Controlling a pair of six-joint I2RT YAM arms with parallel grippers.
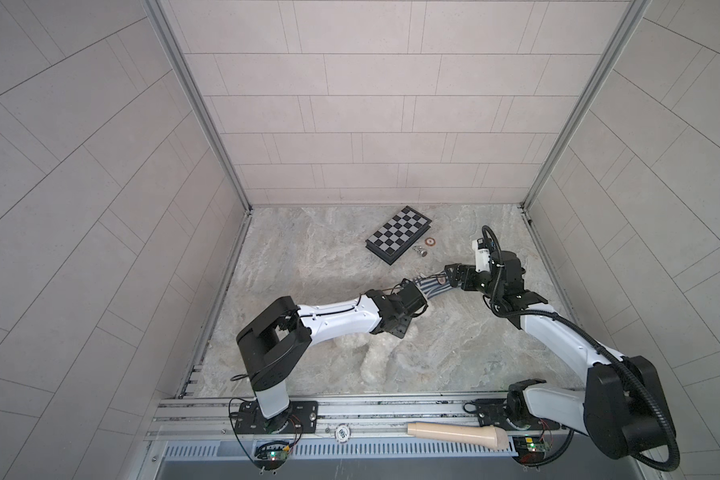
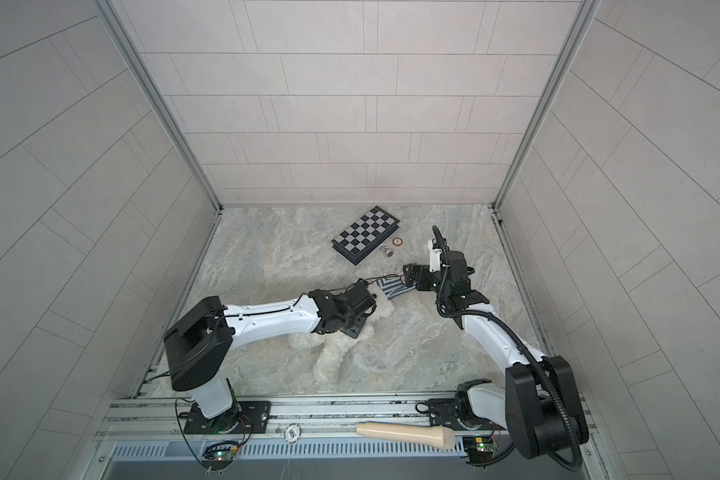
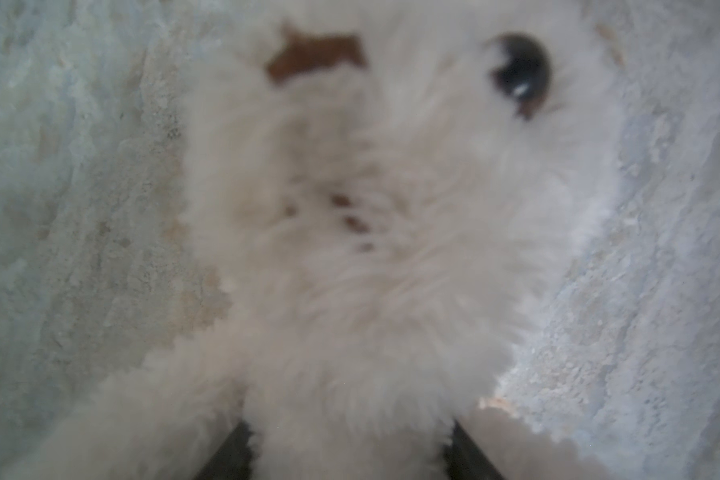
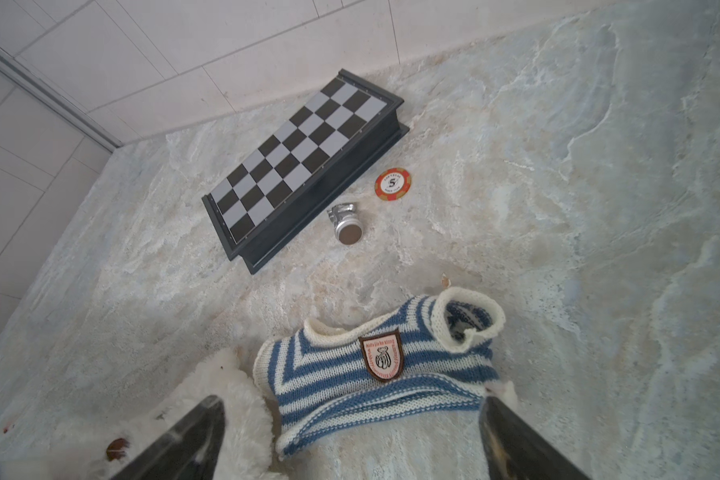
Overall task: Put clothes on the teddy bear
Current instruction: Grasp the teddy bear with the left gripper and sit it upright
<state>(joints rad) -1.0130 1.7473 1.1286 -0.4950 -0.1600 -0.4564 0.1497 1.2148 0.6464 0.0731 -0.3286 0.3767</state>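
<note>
Fluffy white plush teddy bear (image 2: 333,355) lies head-first between left gripper (image 3: 348,451) jaws, clamp unclear; right gripper (image 4: 354,405) jaws stand apart above blue-striped knitted sweater (image 4: 329,368).

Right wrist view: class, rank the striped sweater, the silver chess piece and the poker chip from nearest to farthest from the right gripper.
1. striped sweater: nearest, lying between the open fingers of the right gripper.
2. silver chess piece: farther out, tipped over beside the chessboard.
3. poker chip: farthest, lying flat just beyond the piece.
</note>
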